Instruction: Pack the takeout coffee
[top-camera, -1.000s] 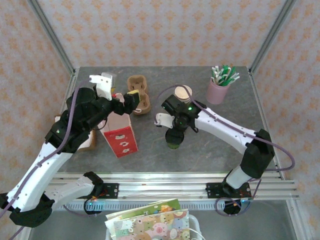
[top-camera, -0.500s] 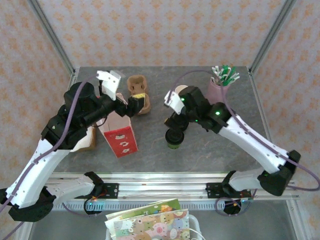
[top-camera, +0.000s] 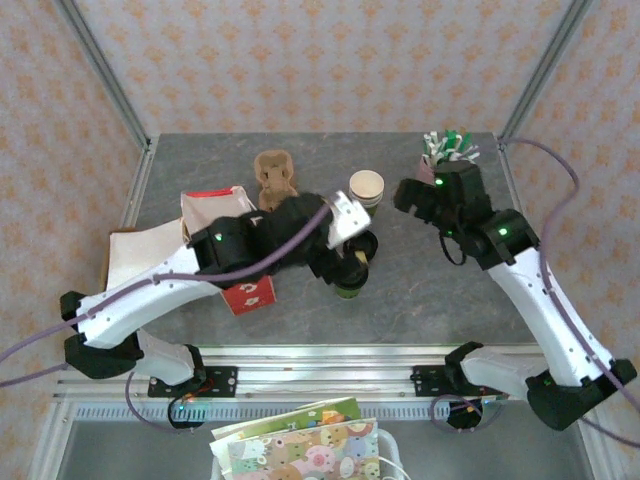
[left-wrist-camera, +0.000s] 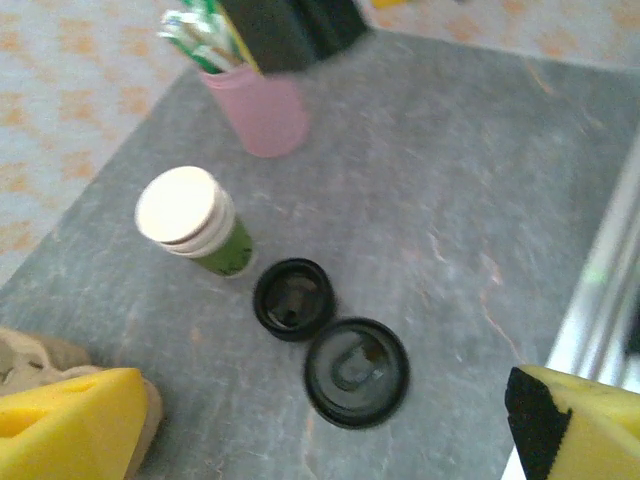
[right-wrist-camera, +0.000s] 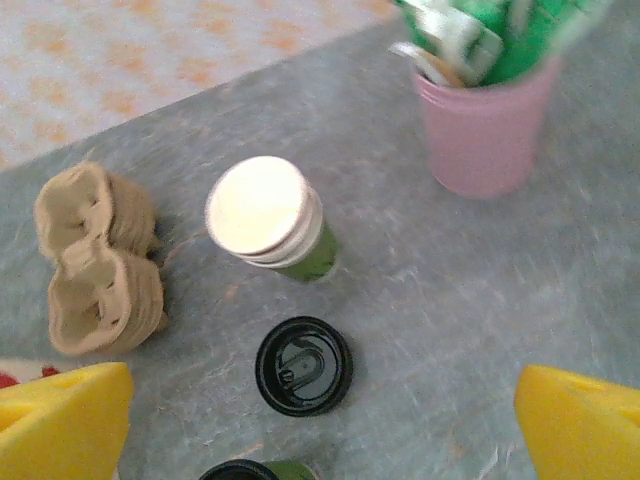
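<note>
Yellow pads (left-wrist-camera: 70, 425) of the left pincer (left-wrist-camera: 322, 435) are shown set wide apart, with nothing held, over the takeout coffee (left-wrist-camera: 357, 371), whose black lid is viewed almost straight down where it stands on the grey counter (left-wrist-camera: 480, 200). Just beside it a loose black lid (left-wrist-camera: 293, 298) lies flat, and beyond that a stack of lidless cups (left-wrist-camera: 190, 215) stands near a pink straw holder (left-wrist-camera: 262, 110). Risk is judged to lie mainly in this crowding: a descending finger could be caught on the loose lid or driven against the stack, and the light cup could be tipped, or its lid popped, if it is squeezed off-centre. The right pincer (right-wrist-camera: 320, 430), likewise spread and empty, is seen by the straw holder, apart from the cup. The red-and-white bag (top-camera: 245, 290) is partly covered by the left arm, by which it could be toppled during the carry.
</note>
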